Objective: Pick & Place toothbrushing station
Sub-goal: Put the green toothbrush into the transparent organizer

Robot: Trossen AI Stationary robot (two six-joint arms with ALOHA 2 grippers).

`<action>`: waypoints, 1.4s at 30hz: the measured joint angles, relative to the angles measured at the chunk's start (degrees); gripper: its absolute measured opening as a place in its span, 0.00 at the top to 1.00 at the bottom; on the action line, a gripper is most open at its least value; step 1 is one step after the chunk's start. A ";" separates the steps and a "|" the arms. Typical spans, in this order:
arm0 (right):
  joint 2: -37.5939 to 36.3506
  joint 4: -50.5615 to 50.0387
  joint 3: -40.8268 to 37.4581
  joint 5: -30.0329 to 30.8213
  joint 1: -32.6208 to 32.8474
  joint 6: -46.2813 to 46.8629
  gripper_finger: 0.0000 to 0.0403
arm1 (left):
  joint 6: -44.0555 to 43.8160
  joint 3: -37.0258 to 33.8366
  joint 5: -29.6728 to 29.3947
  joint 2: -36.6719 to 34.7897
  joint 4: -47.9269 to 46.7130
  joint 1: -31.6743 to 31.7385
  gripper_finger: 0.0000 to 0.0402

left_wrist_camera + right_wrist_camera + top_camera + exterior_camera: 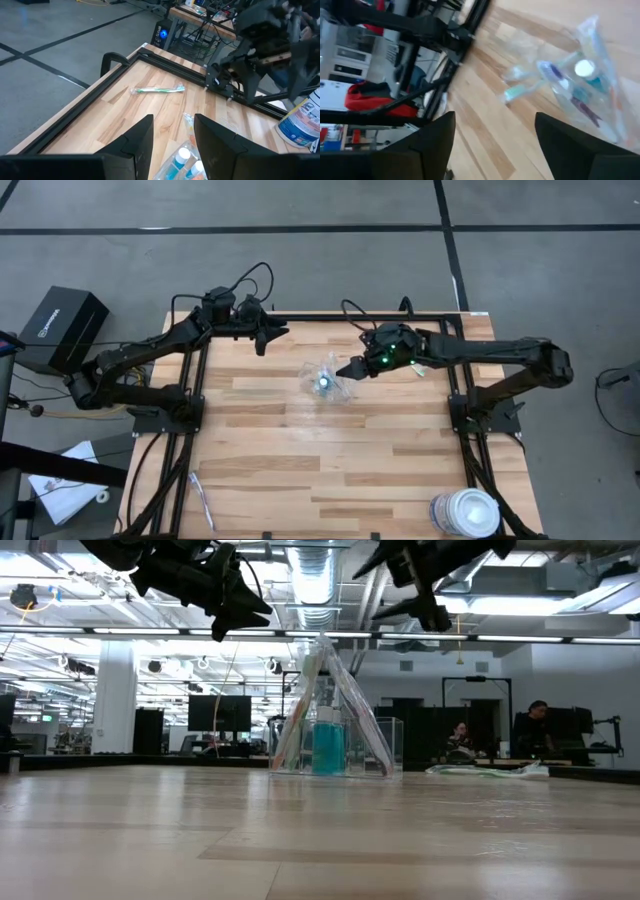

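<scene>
High view first: the right gripper hangs over the far middle of the table, its fingers spread wide with nothing between them. Just beside its tips, on the side away from its arm, stands the clear plastic container with toothbrushes and a white-capped bottle of teal liquid inside; claw and container are apart. The left gripper waits near the far edge, jaws partly parted and empty. A wrapped green toothbrush lies on the wood behind the right claw. Well away at the near corners sit another wrapped toothbrush and a white tub.
</scene>
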 joint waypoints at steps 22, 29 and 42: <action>-5.78 -48.59 -0.59 15.99 -22.30 -24.63 0.51 | -1.51 0.00 -0.11 2.78 -0.03 0.00 0.66; -0.79 -45.84 -9.79 10.08 -27.78 -34.12 0.50 | -1.70 0.00 -0.16 4.29 -0.05 0.00 0.66; -0.25 -34.94 -23.29 5.66 -33.28 -37.18 0.51 | -2.13 0.00 -0.52 4.31 -0.01 0.00 0.66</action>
